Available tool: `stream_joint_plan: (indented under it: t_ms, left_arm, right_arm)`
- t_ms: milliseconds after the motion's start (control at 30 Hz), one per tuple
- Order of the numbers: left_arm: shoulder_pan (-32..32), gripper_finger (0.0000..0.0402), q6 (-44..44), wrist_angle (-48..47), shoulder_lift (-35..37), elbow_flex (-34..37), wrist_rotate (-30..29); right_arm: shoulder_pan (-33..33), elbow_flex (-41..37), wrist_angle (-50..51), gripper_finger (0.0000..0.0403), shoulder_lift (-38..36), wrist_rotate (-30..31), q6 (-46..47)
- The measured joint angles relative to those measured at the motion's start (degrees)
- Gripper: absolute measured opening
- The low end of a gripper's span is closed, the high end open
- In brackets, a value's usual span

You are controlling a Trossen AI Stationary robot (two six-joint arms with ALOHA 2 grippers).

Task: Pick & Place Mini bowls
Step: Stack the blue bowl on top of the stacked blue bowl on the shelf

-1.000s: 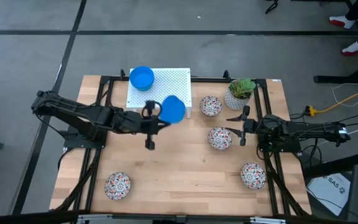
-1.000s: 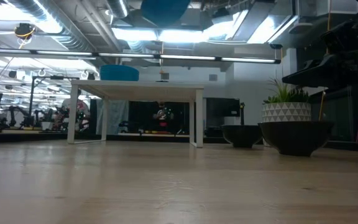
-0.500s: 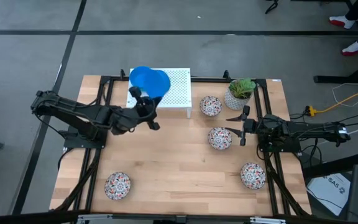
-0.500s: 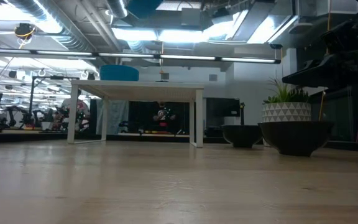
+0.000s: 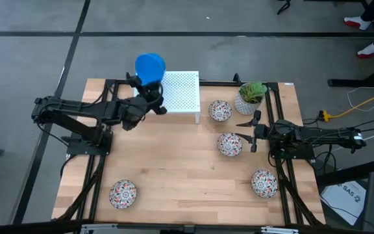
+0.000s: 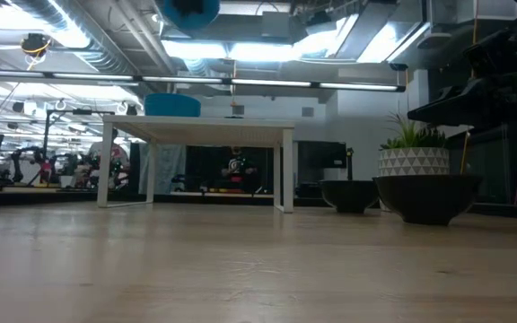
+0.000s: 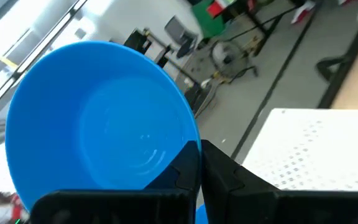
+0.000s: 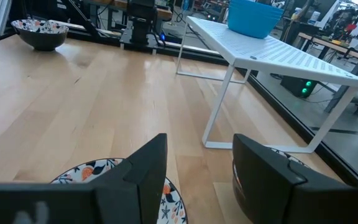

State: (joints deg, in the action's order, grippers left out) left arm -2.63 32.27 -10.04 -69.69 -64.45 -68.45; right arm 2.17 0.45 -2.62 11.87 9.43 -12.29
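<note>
**benchguy:** So where's the blue bowl (image 5: 150,67) right now? The left gripper (image 5: 149,97) has its fingers pinched tight on the rim, holding it tipped up in the air above the far left corner of the white perforated rack (image 5: 182,91). Another blue one (image 8: 251,17) already sits on that rack.

**potsnpans:** Rim pinch looks right to me. It's probably light, stiff and glossy, so it could slip or swing if jerked. Likely chips if dropped.

**benchguy:** And the patterned bowls (image 5: 230,143)?

**potsnpans:** Four on the table (image 5: 180,175). The right gripper (image 5: 254,134) waits with its fingers spread, just beside the middle one. Same deal there I'd guess: grab one wall at the lip, not the curved belly.
</note>
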Motion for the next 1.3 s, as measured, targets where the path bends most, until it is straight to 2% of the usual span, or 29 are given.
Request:
stream_joint_plan:
  t_ms: [133, 267, 500, 700, 867, 1067, 1200, 1300]
  left_arm:
    - [4.2, 0.0004, -0.1, -0.5, 0.0, -0.4, 0.6]
    - [7.5, 0.0004, -4.1, -4.4, 0.0, -3.8, 4.8]
    - [12.5, 0.0004, -12.9, -17.4, -0.6, -11.4, 10.0]
    - [17.9, 0.0004, -22.3, -30.9, -3.3, -18.0, 19.5]
    - [22.5, 0.0004, -25.4, -38.4, -7.1, -22.1, 25.6]
    - [27.0, 0.0004, -28.9, -45.4, -11.8, -26.2, 37.9]
    - [29.1, 0.0004, -30.7, -51.9, -15.0, -29.4, 40.7]
    - [30.4, 0.0004, -32.8, -56.3, -17.1, -31.5, 44.9]
  right_arm:
    - [0.0, 0.0, 0.0, 0.0182, 0.0, 0.0, 0.0]
    - [0.0, 0.0, 0.0, 0.0182, 0.0, 0.0, 0.0]
    - [0.0, 0.0, 0.0, 0.0182, 0.0, 0.0, 0.0]
    - [0.0, 0.0, 0.0, 0.0182, 0.0, -0.1, 0.0]
    - [0.0, 0.0, 0.0, 0.0182, 0.0, -0.1, 0.0]
    - [0.0, 0.0, 0.0, 0.0182, 0.0, 0.0, 0.0]
    - [0.0, 0.0, 0.0, 0.0182, 0.0, 0.0, 0.0]
    - [0.0, 0.0, 0.0, 0.0182, 0.0, 0.0, 0.0]
